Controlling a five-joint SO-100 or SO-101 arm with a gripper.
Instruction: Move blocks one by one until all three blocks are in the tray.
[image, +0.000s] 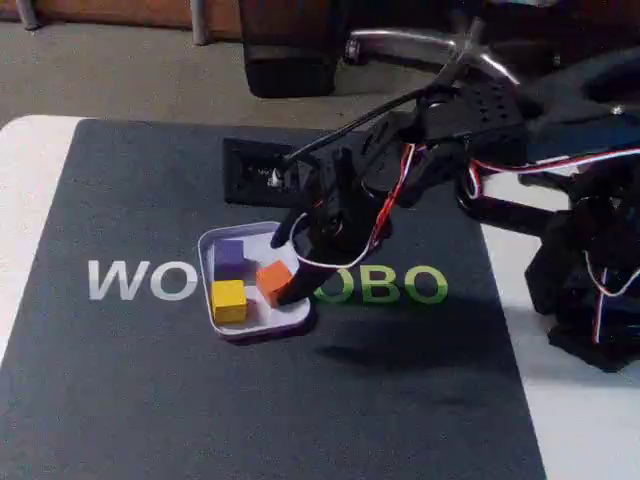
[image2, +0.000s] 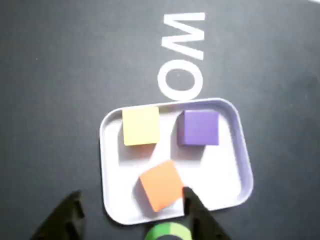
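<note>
The pale tray (image: 300, 318) (image2: 235, 150) lies on the dark mat and holds all three cubes. The purple block (image: 231, 255) (image2: 199, 127) and the yellow block (image: 228, 300) (image2: 141, 125) sit side by side. The orange block (image: 270, 278) (image2: 160, 185) rests tilted near the tray's rim. My gripper (image: 287, 264) (image2: 131, 195) hangs just over the tray, open, its fingers on either side of the orange block. In the wrist view one fingertip (image2: 192, 200) is close against the orange block, while the other stands well apart, outside the rim.
The tray sits on a dark mat (image: 150, 400) printed with white and green letters (image: 420, 285). My gripper's black camera mount hangs above the mat. The arm's base and wires (image: 590, 270) stand at the right; a white table edge (image: 30, 200) shows at the left.
</note>
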